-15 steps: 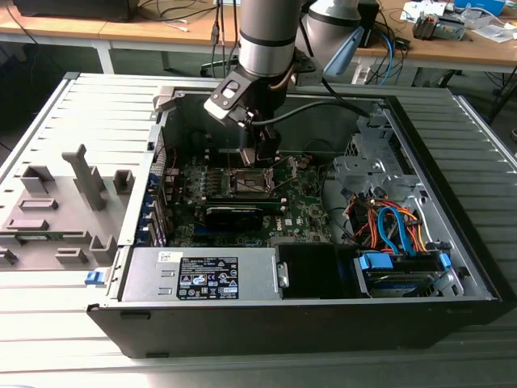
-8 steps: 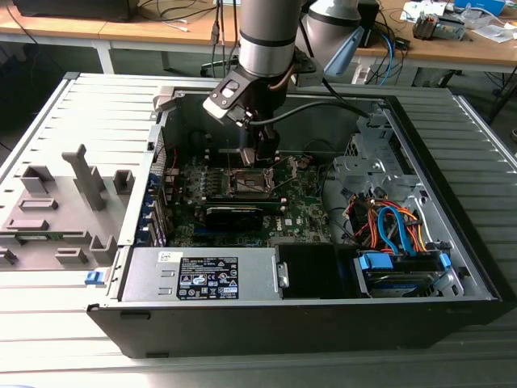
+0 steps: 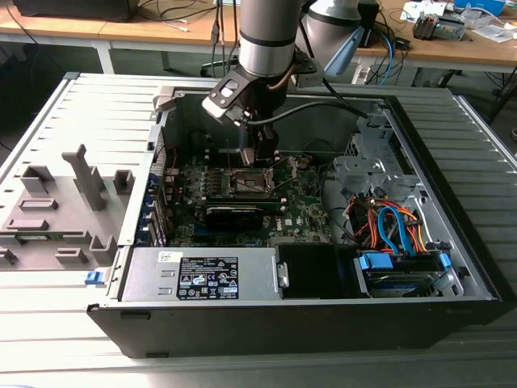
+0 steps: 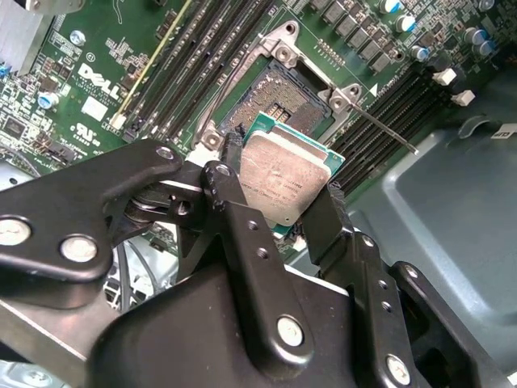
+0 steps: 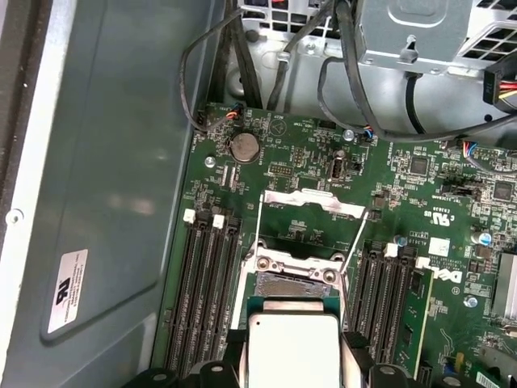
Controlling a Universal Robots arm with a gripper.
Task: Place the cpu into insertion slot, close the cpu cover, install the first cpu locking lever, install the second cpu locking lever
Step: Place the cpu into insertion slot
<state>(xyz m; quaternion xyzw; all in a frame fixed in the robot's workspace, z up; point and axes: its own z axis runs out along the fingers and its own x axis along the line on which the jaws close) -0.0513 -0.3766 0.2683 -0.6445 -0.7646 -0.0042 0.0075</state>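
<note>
— What is the biggest thing there?
— A grey ribbed surface [image 3: 48,323] carrying an open black computer case [image 3: 323,323]. A green motherboard [image 3: 303,206] lies flat inside it, and the silver robot arm [image 3: 271,36] reaches down over the board

— And the fingers?
— The black metal fingers [image 4: 234,210] are clamped on opposite edges of a silver-lidded square CPU [image 4: 283,178], which the first wrist view shows as well [image 5: 292,347]

— Where does the chip sit?
— It hangs close over one edge of the insertion slot [image 4: 279,97], a square socket with a silver rim and a dark centre; most of that centre lies bare [image 5: 291,283]. The silver cover frame [image 5: 313,202] is swung open beyond the slot, and a thin wire locking lever [image 5: 354,242] stands unlatched beside it
</note>
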